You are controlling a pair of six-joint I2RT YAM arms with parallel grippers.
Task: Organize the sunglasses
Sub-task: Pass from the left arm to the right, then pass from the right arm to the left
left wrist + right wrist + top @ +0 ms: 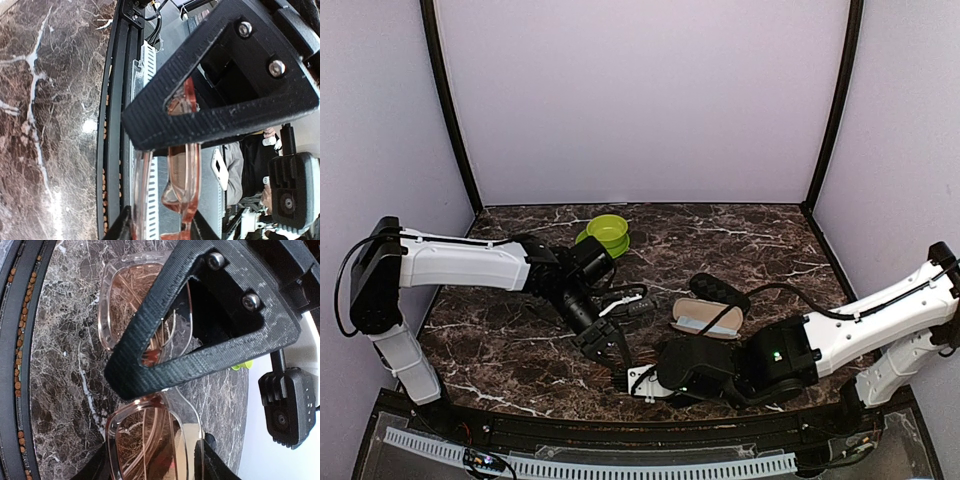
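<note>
A pair of sunglasses (185,165) with a clear pinkish frame and reddish-brown lenses hangs in the air near the table's front edge, between both grippers. My left gripper (162,230) has its fingers part open around the folded frame, which shows edge-on. My right gripper (152,465) spans one lens of the sunglasses (145,440), with both fingers touching its rim. In the top view the left gripper (610,355) and right gripper (638,382) meet tip to tip, hiding most of the glasses.
A beige-lined case (705,320) with a pale blue cloth inside lies open right of centre, with a black bumpy oblong case (718,290) just behind it. A green bowl (608,232) stands at the back, behind the left arm. The table's front rail (117,125) runs right beside the grippers.
</note>
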